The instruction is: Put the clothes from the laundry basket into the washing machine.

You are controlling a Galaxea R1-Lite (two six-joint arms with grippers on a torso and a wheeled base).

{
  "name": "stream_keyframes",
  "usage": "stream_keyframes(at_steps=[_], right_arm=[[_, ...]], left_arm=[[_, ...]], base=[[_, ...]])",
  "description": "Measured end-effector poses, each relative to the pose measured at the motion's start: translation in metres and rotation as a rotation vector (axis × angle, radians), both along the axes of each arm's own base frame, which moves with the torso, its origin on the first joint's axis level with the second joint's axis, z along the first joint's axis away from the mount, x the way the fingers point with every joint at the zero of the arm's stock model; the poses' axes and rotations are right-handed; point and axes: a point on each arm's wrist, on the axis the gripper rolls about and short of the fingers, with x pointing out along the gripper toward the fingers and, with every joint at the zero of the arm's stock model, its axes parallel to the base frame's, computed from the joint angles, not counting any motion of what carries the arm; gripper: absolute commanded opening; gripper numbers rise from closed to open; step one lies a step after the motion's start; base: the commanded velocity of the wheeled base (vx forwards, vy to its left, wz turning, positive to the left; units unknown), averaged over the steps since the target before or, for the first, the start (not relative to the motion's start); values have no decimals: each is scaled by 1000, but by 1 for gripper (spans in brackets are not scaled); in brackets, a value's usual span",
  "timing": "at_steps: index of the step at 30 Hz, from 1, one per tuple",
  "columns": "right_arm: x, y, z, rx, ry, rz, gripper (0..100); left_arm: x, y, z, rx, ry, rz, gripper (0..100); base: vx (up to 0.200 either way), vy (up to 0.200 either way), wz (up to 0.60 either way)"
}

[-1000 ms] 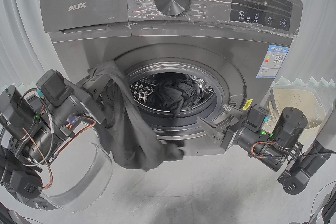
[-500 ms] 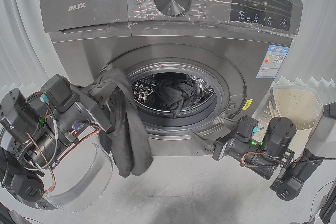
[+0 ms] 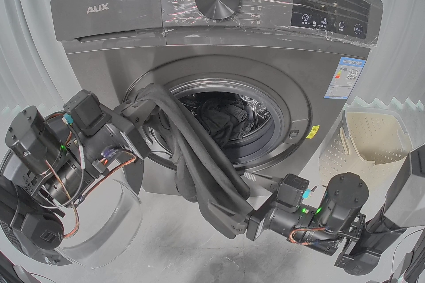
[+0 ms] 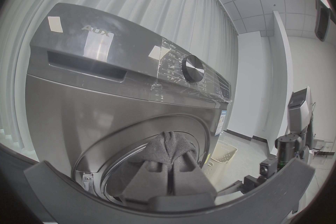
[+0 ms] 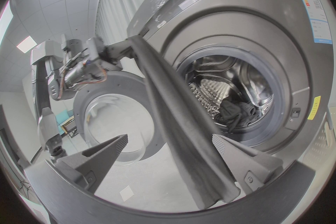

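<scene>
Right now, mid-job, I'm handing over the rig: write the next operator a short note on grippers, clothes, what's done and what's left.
Left gripper: shut on the garment, at the upper left of the washer opening.
Right gripper: open, low in front of the opening; the garment's lower part lies between its fingers, unclamped.
Garment: strung between both grippers, outside the drum.
Done: door open; a dark bundle is in the drum.
Basket: right of the washer, no clothes visible in it.
Left: feed the garment in, release.
</scene>
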Motion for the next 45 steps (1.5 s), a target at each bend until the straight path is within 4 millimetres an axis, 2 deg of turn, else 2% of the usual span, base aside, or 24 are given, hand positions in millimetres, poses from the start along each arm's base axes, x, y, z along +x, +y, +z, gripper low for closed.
stream_keyframes(at_steps=[6, 14, 21, 29, 37, 45], right_arm=[[-18, 6, 2, 0, 3, 57, 100], [-25, 12, 0, -8, 6, 88, 100], [-14, 31, -4, 4, -12, 44, 100], [-1, 66, -4, 37, -31, 13, 100], [1, 96, -6, 44, 15, -4, 100], [18, 118, -4, 67, 28, -67, 100]], left_arm=[[10, -5, -4, 0, 12, 24, 0], [15, -8, -9, 8, 25, 28, 0], [17, -9, -7, 4, 23, 36, 0], [20, -11, -3, -14, 14, 66, 0], [24, -14, 1, -35, 9, 94, 0], [23, -32, -1, -28, 56, 68, 0]], base=[[0, 0, 0], [0, 0, 0], [0, 0, 0], [0, 0, 0], [0, 0, 0], [0, 0, 0]])
